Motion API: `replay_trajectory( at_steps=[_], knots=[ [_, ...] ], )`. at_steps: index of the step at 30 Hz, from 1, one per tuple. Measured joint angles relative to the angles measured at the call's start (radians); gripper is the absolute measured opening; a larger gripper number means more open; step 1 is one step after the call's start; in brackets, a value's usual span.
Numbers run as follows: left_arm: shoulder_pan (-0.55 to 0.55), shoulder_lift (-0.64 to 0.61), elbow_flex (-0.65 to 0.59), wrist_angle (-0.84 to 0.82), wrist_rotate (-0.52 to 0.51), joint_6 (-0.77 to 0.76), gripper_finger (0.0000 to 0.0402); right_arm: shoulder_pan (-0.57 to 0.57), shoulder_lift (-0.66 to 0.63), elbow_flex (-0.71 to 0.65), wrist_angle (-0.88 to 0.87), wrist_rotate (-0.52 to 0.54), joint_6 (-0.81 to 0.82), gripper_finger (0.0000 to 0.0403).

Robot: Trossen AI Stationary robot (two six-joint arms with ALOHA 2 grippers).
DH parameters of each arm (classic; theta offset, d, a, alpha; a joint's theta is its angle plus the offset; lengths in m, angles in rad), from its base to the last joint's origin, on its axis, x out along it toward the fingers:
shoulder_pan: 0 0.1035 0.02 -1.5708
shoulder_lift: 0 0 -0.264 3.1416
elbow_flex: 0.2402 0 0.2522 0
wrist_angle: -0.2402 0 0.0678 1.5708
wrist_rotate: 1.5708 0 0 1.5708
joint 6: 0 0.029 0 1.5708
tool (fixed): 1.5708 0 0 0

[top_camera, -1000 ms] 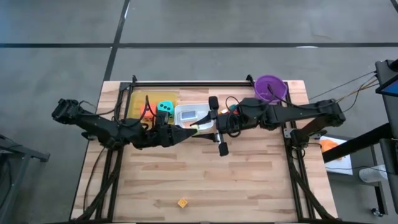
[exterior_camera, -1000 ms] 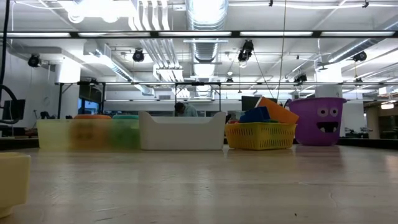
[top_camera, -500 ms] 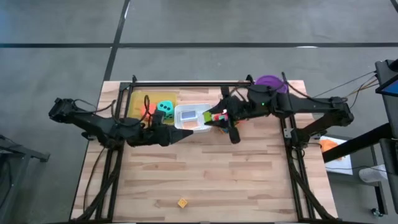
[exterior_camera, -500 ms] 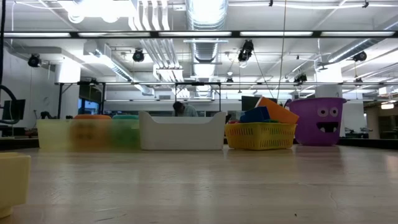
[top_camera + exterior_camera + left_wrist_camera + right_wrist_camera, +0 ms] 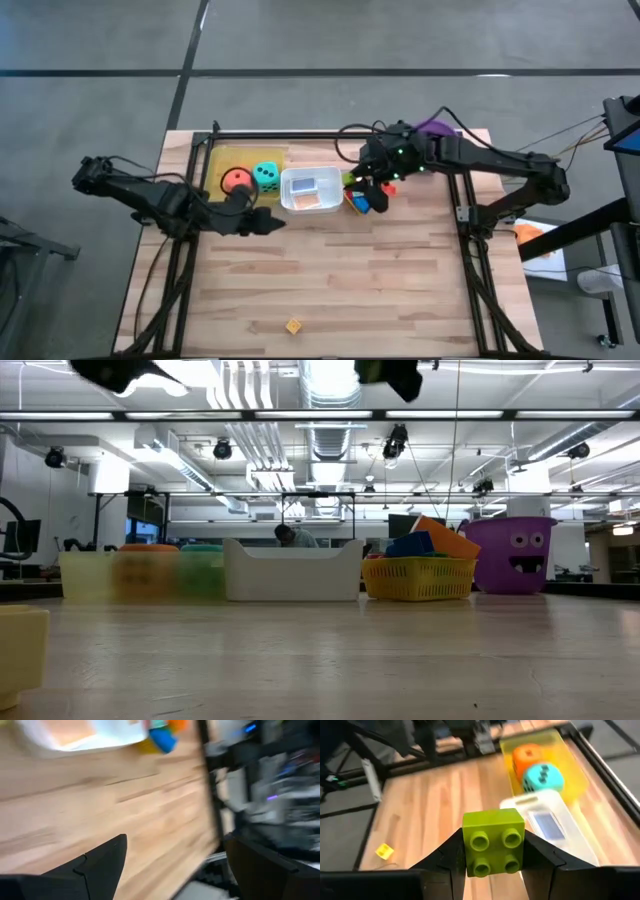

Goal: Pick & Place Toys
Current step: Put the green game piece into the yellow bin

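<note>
Right wrist view only: clamped green block (image 5: 493,842)

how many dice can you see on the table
2: an orange dotted plastic die and a teal dotted plastic die, side by side in the translucent yellow plastic tray. Others may be hidden.
</note>
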State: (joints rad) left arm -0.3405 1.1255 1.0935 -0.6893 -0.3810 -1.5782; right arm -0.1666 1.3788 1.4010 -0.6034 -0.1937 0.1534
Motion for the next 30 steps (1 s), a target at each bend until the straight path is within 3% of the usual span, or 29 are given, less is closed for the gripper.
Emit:
replay_trajectory(
  at_steps=[7, 16, 20, 30],
  knots=[
    [0.0, -0.008, 0.0, -0.224, 0.078, 0.063, 0.033, -0.069, 0.013, -0.165, -0.007, 0.013, 0.027, 0.0134],
    [0.0, -0.008, -0.002, -0.278, 0.106, 0.162, 0.033, -0.1, 0.016, -0.311, 0.01, 0.048, -0.196, 0.0134],
    [0.0, -0.008, -0.002, -0.277, 0.113, 0.169, 0.033, -0.105, 0.044, -0.331, 0.007, 0.118, -0.274, 0.0134],
    [0.0, -0.008, -0.002, -0.276, 0.121, 0.164, 0.033, -0.142, 0.117, -0.299, 0.009, 0.111, -0.339, 0.0134]
  ],
)
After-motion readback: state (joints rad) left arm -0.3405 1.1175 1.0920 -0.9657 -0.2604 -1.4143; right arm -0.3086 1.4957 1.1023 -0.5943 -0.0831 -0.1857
